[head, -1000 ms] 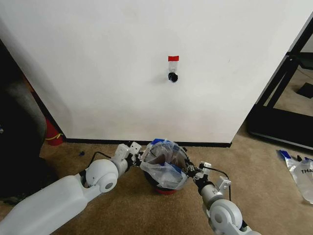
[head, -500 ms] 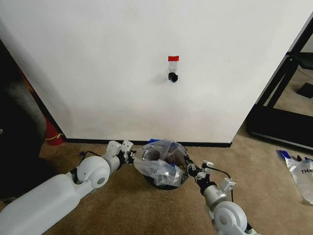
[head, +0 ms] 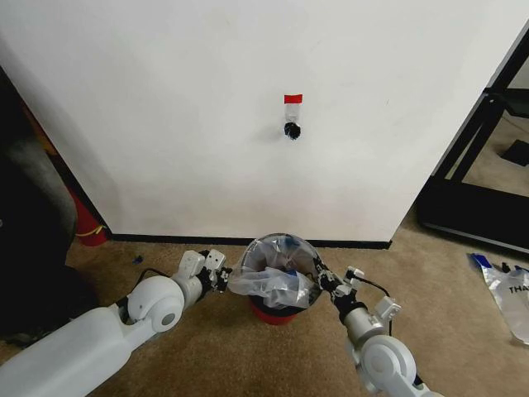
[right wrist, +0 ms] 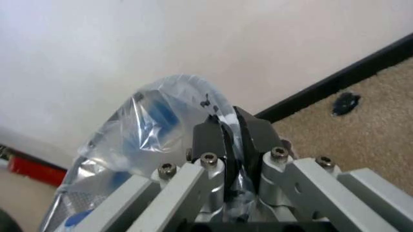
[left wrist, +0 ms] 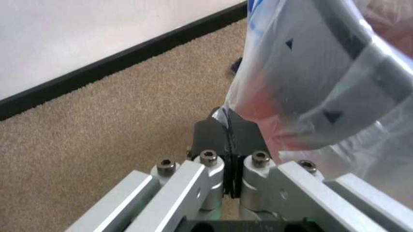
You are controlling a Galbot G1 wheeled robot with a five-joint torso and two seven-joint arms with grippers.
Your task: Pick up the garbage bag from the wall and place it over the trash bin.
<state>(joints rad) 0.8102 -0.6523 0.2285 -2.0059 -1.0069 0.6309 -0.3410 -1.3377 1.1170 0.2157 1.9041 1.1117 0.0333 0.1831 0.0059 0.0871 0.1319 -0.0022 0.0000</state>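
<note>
The garbage bag [head: 274, 269], thin clear plastic with blue marks, is stretched over the top of the trash bin [head: 273, 313], whose red base shows beneath it on the carpet at the foot of the wall [head: 207, 107]. My left gripper [head: 225, 279] is shut on the bag's left edge; the left wrist view shows the film [left wrist: 316, 82] pinched between the closed fingers [left wrist: 210, 140]. On the other side my right gripper [head: 319, 279] is shut on the bag's right edge [right wrist: 161, 116].
A black hook [head: 291, 130] under a red tape strip [head: 293, 98] sits bare on the wall. A red fire extinguisher [head: 87, 225] stands at the left by the baseboard. Another clear-and-blue bag [head: 508, 289] lies on the carpet at the right, near a black frame [head: 475, 149].
Both grippers have stayed clamped on the bag. Its mouth has spread rounder and flatter over the bin, and the bin's red base shows again below it.
</note>
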